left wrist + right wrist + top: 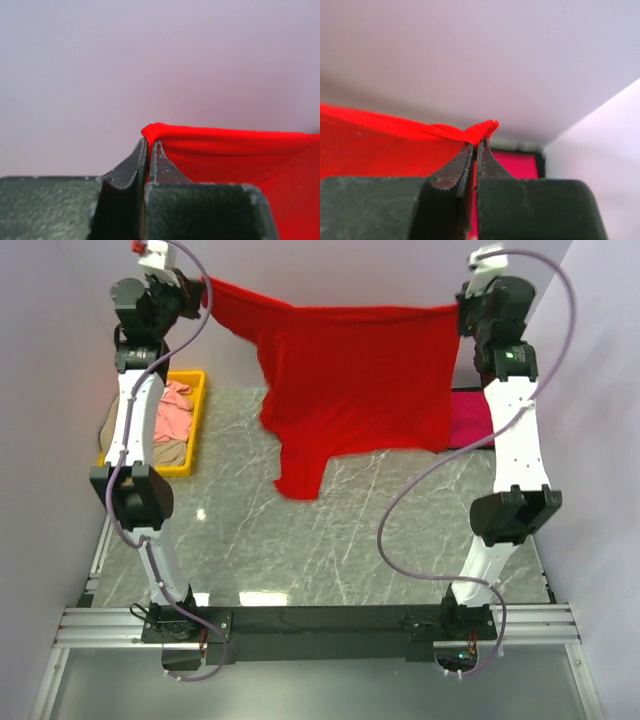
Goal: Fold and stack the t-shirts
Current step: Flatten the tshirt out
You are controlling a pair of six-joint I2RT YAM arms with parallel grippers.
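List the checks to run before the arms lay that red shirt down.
1. Left gripper shut on red t-shirt corner: ok.
2. Right gripper shut on the opposite corner: ok.
3. Top edge stretched between them: ok.
4. Lower hem hanging level: not ok, one part droops lower.
5. Table behind the shirt bare: cannot tell, hidden.
6. Crimson t-shirt out of the way: cannot tell, partly covered.

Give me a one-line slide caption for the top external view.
Left gripper and right gripper hold the bright red t-shirt spread above the table, yellow bin beside the left arm.
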